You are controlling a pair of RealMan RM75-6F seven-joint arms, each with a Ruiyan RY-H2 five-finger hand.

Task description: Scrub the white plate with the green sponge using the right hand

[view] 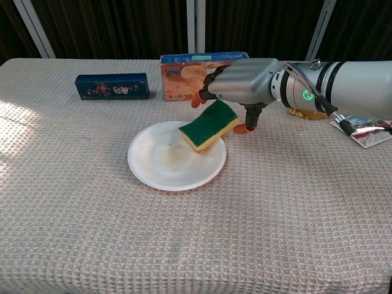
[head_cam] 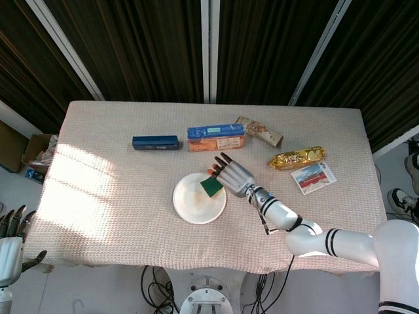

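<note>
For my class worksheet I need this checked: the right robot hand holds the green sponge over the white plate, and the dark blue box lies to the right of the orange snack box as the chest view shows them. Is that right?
One detail is wrong. In the chest view the dark blue box lies to the left of the orange snack box, not the right. The rest holds: the right robot hand holds the green sponge over the white plate.

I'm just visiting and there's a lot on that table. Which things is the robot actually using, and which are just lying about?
In use:
- white plate
- green sponge, held by the right hand over the plate's right side

Just lying about:
- dark blue box
- orange and blue box
- gold snack packet
- brown wrapped packet
- red and white sachet
- left hand, off the table's corner
</note>
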